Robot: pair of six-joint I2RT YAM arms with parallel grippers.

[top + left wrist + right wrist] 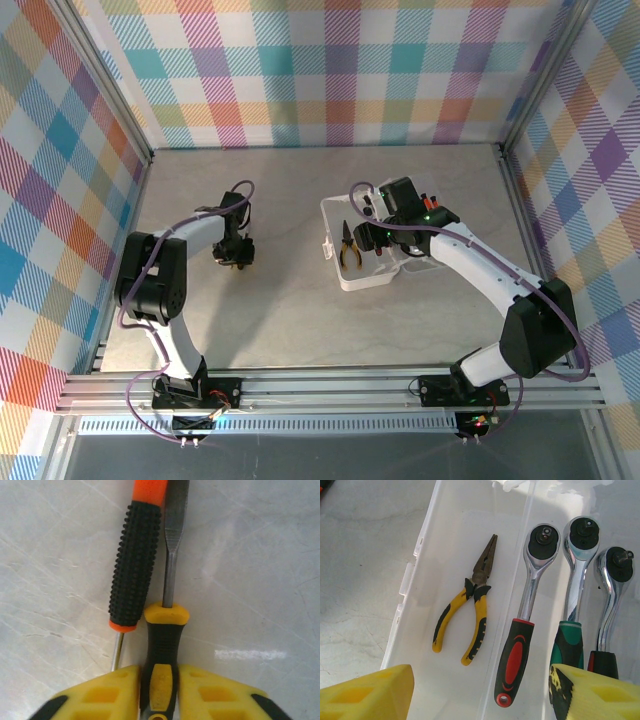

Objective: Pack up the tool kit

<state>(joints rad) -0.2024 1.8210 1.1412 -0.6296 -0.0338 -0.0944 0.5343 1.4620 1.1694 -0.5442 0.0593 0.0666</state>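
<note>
The grey marbled tabletop point(300, 320) carries everything. The left arm point(160, 270) reaches to the left of the middle, and the right arm point(480, 270) stretches in from the right.

A clear plastic case point(352, 280) sits open right of centre, under the end of the right arm. The right jaws hang above it, set wide: their yellow pads point(370, 695) stand well apart with nothing between them.

Inside the case point(455, 535), three ratchets lie side by side with their heads pointing away from the wrist: one with a red and black handle point(517, 650), one with a green handle point(567, 645) and a third point(610, 605) at the far right whose handle is mostly hidden. Just left of them lie small pliers point(470, 610) with yellow and black handles, nose closed. I cannot tell whether they share a compartment with the ratchets.

A screwdriver and a file lie on the bare tabletop point(260, 580), well apart from the case. The orange and black screwdriver point(135, 565) touches the yellow and black file point(165, 640), and they point in opposite directions. The left jaws are narrow, with yellow pads point(105, 700) pressed against both sides of the yellow and black handle.
</note>
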